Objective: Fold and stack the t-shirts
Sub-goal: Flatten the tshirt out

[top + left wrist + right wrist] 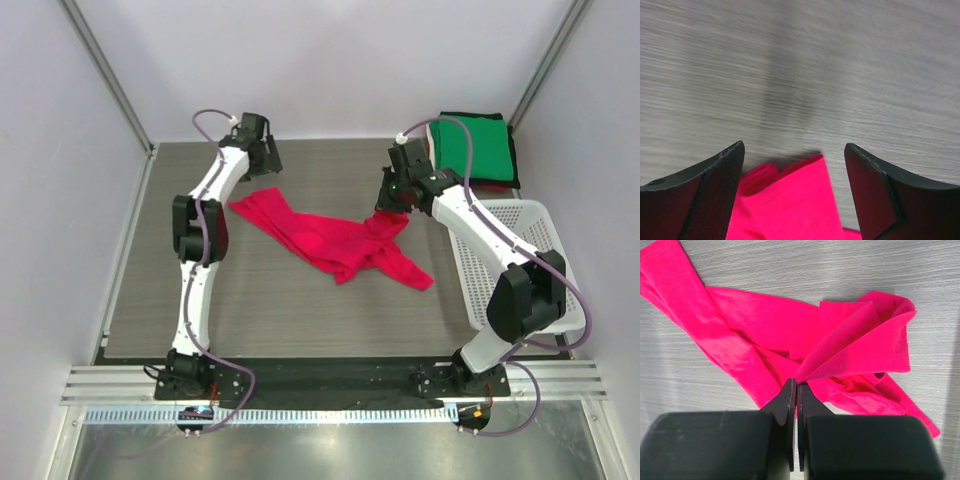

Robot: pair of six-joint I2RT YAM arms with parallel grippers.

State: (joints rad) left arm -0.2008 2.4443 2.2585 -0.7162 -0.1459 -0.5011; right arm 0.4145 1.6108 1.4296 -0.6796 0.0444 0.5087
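A bright red-pink t-shirt (pixel 330 240) lies crumpled and stretched slantwise across the middle of the table. My right gripper (pixel 392 203) is at the shirt's right end, shut on a pinched fold of the cloth (pixel 850 352), which rises to the closed fingertips of the gripper (pixel 798 383). My left gripper (pixel 266 160) hovers over the shirt's far left end. In the left wrist view this gripper (pixel 795 152) is open, and the shirt's edge (pixel 790 200) lies on the table below and between the fingers, untouched. A stack of folded t-shirts with a green one (pixel 470 145) on top sits at the back right.
A white mesh basket (pixel 530 225) stands at the right edge of the table, partly under my right arm. The folded stack lies just behind it. Grey side walls and metal posts close in the table on the left, right and back.
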